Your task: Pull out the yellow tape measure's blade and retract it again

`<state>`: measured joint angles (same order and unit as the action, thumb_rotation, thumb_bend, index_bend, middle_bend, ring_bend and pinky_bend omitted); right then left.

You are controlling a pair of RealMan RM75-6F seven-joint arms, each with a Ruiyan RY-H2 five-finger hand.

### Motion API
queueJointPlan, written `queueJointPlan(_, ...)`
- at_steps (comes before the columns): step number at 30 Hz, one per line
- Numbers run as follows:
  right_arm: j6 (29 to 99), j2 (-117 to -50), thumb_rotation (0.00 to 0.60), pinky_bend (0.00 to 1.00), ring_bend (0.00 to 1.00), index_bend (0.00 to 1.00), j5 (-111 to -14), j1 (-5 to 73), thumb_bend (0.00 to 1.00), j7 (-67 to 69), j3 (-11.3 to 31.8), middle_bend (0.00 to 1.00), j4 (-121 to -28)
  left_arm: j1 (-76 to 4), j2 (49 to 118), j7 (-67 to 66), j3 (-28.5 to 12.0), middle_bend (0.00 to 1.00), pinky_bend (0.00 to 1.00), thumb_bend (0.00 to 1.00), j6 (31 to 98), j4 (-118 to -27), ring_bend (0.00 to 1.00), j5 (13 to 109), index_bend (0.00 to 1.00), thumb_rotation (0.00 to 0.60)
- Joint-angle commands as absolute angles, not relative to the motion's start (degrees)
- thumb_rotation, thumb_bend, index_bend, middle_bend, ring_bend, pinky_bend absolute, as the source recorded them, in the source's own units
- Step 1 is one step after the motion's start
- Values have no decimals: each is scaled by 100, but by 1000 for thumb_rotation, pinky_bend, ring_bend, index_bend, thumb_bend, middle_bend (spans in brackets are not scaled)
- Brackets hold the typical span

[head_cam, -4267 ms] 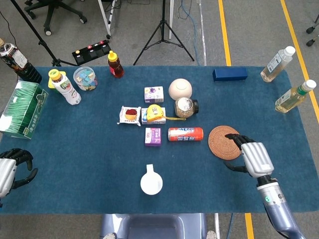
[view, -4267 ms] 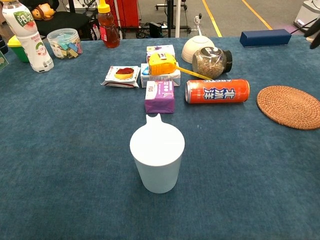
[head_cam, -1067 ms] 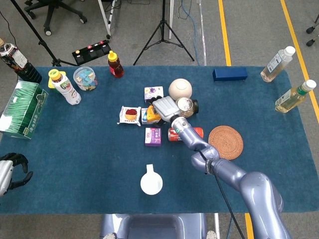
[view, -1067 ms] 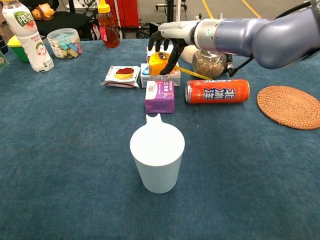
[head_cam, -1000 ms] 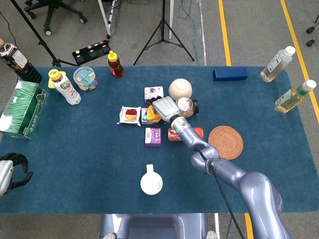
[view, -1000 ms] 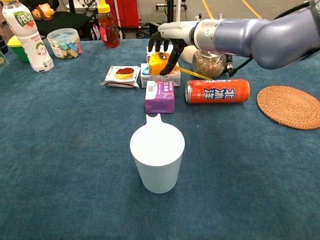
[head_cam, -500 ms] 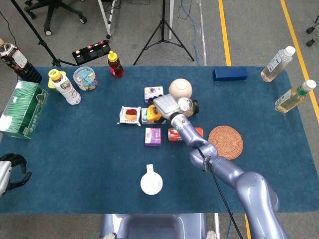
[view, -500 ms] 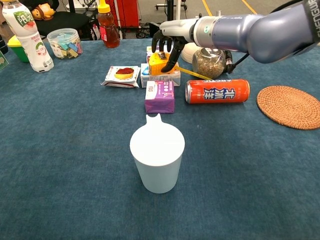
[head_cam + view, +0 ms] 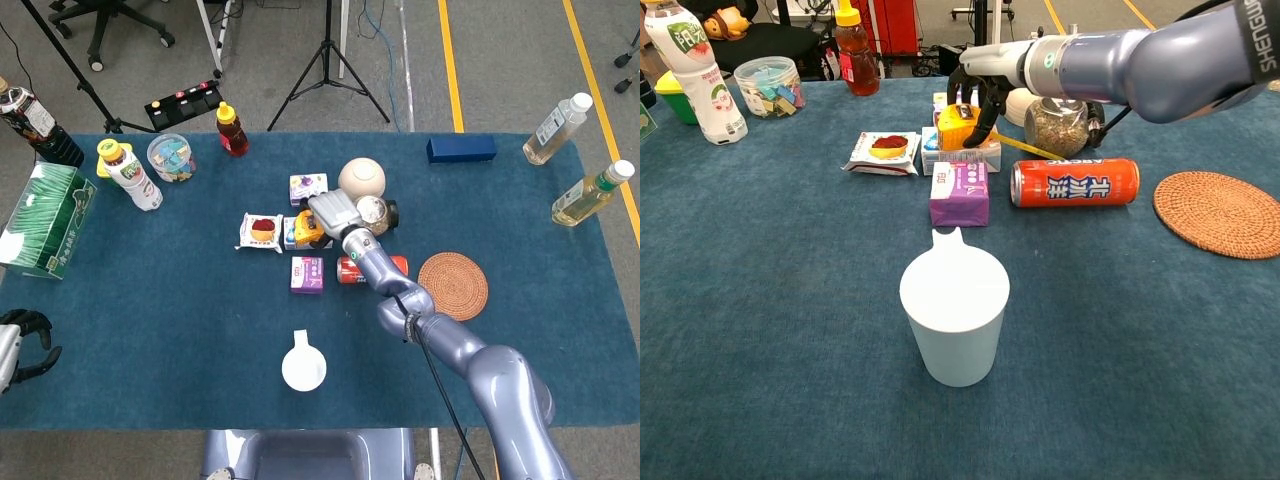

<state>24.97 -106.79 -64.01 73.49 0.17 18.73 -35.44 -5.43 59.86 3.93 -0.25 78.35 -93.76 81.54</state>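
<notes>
While the fingers curl over it: the right hand [image 9: 978,78] arches on top of the yellow tape measure [image 9: 959,128], fingertips touching its upper edge; whether they actually grip cannot be told.
Tape measure: sits on a small box [image 9: 962,152] directly beneath the fingers, a short length of yellow blade [image 9: 1025,147] sticking out past them toward the glass jar.
Left hand [image 9: 18,345]: at the table's [image 9: 150,320] near left edge, well apart from the right fingers, curled in around nothing.
Glass jar [image 9: 1061,124]: one, lying on its side just beyond the right fingers, filled with brownish grains.
Clear tub [image 9: 770,84]: one, far from the fingers, holding coloured pieces.
White cup [image 9: 954,312]: one, upright, well in front of the fingers; its white inside is visible.
White bowl [image 9: 361,178]: one, upside down behind the fingers.
Orange can [image 9: 1074,183]: one, on its side, near the wrist.
Purple boxes: two, one [image 9: 960,192] just in front of the fingers, one [image 9: 308,187] behind.
Clear bottles: two [image 9: 556,129] [image 9: 591,194], holding pale liquid, at the far right.
</notes>
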Motion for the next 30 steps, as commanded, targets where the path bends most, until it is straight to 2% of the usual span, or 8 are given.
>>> queueJointPlan(1, 2482, -10719, 510, 422, 372, 320, -6364, 7377, 239, -4, 1890, 362, -3474, -533, 5988, 416, -27, 428, 349, 296, 7833, -9352, 273, 8138, 636, 600)
queueJointPlan(8, 2505, -10725, 506, 484, 460, 451, -6316, 7376, 240, -28, 1913, 450, -3457, -543, 6009, 448, -31, 428, 349, 296, 7806, -9308, 273, 8152, 636, 600)
queueJointPlan(14, 2603, -10748, 511, 554, 539, 517, -6216, 7345, 241, -60, 1971, 511, -3512, -560, 6014, 429, -27, 428, 348, 296, 7785, -9315, 273, 8179, 636, 600)
queueJointPlan(23, 2734, -10703, 505, 613, 577, 535, -5914, 7267, 244, -199, 2113, 524, -3755, -605, 5999, 334, -45, 428, 349, 295, 7744, -9352, 272, 8187, 636, 600)
queueJointPlan(30, 3151, -10376, 511, 638, 585, 535, -5471, 6990, 246, -667, 2182, 524, -4496, -784, 5936, 112, -124, 428, 349, 296, 7663, -9527, 273, 8302, 636, 600)
